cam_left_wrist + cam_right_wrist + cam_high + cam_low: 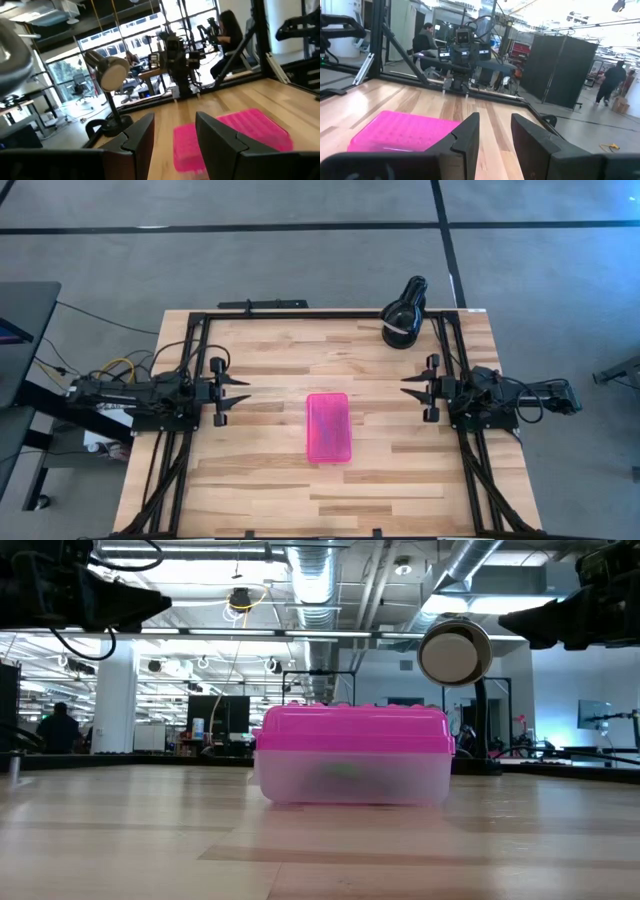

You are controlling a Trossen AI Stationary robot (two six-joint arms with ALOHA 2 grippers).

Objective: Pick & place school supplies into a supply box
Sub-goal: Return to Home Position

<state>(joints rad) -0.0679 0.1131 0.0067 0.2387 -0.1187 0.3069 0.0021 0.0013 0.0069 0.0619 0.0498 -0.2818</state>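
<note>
We see the left gripper [243, 391] raised over the bench's [250, 480] left side, fingers apart. The supply box [328, 427], pink lid shut, sits at bench centre, well apart from both arms. The right gripper [408, 386] is raised at right, fingers apart too. A black lamp [404, 314] stands behind it.

The small rectangular plastic supply box [328, 427] shows a bright pink textured lid over a cloudy clear base, the butcher-block wooden table [260, 480] is striped in pale tan and honey planks, and the round-headed desk lamp [404, 313] is black with a whitish face.
</note>
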